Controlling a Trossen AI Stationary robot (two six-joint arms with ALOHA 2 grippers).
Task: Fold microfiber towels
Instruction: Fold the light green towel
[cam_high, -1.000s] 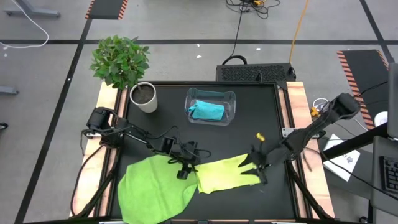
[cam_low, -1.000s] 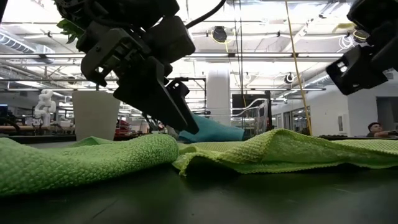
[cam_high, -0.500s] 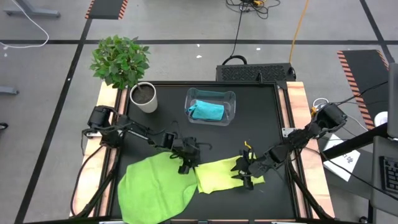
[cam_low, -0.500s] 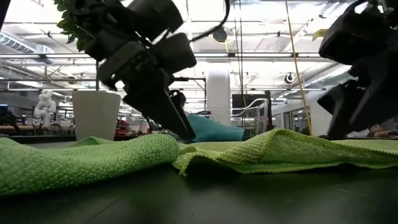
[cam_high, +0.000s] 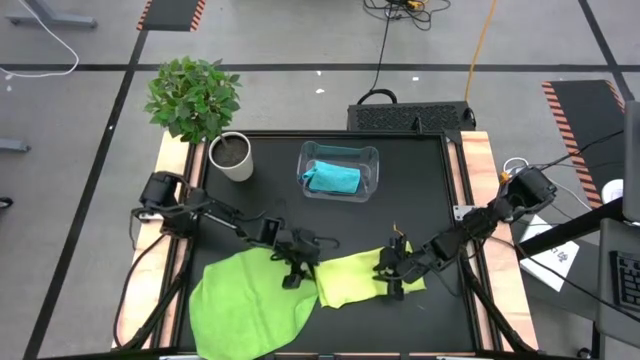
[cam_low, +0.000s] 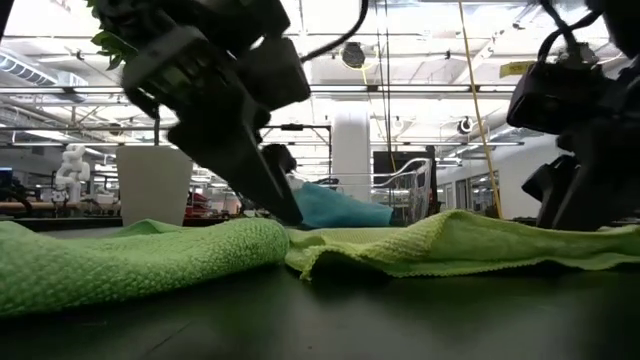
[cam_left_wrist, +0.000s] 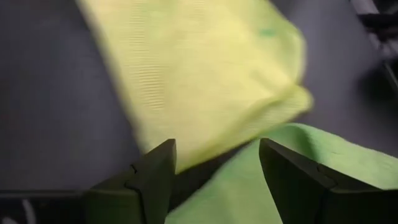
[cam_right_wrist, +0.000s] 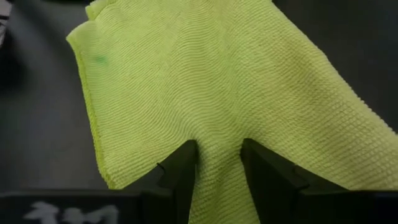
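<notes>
Yellow towel lies at the table's front edge, overlapping the green towel; blue one's in the bin. Watch it: your right gripper pinches only a ridge of cloth w/ narrow jaws, so it may slip or bunch. Left gripper hangs wide open over the overlap, holding nothing, and could snag the green one.

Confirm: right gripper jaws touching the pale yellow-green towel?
Touching. The right wrist view shows the pale yellow-green towel bunched into a fold between the right gripper jaws, cloth pressed against both.
</notes>
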